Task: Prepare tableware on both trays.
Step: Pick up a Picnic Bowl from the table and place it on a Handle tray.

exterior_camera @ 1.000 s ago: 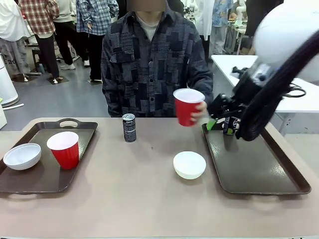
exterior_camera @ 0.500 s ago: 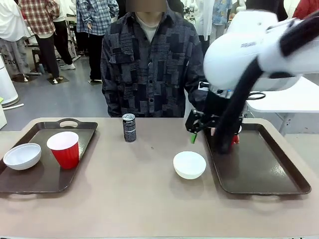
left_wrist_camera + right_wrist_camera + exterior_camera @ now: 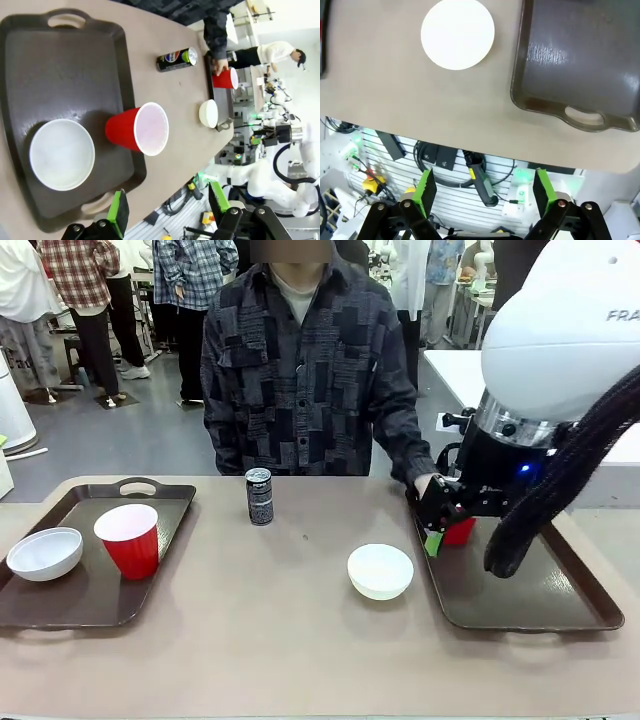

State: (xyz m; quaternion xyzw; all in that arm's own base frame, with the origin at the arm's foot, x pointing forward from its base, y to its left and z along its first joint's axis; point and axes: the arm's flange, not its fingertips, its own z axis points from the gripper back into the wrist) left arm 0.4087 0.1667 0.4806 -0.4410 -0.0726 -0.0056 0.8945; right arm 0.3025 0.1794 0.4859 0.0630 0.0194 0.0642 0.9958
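The left tray (image 3: 90, 605) holds a bowl (image 3: 44, 553) and cup (image 3: 128, 538). A person's hand (image 3: 425, 485) sets a second cup (image 3: 460, 532) in the far corner of the right tray (image 3: 560, 585). The right gripper (image 3: 483, 182), wide and empty, probably goes next for the loose bowl (image 3: 457, 34) mid-desk (left gripper (image 3: 167, 200) also wide; can (image 3: 259, 496) near the far edge).

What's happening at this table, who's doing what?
Two trays are being laid with tableware. The person's hand is at a red cup in the right tray, while the right arm's fingers hang open above the table, holding nothing. The left tray already has a white bowl and another red cup. A second bowl and a drink can stand on the bare table between the trays. The left arm's fingers are open and empty too.
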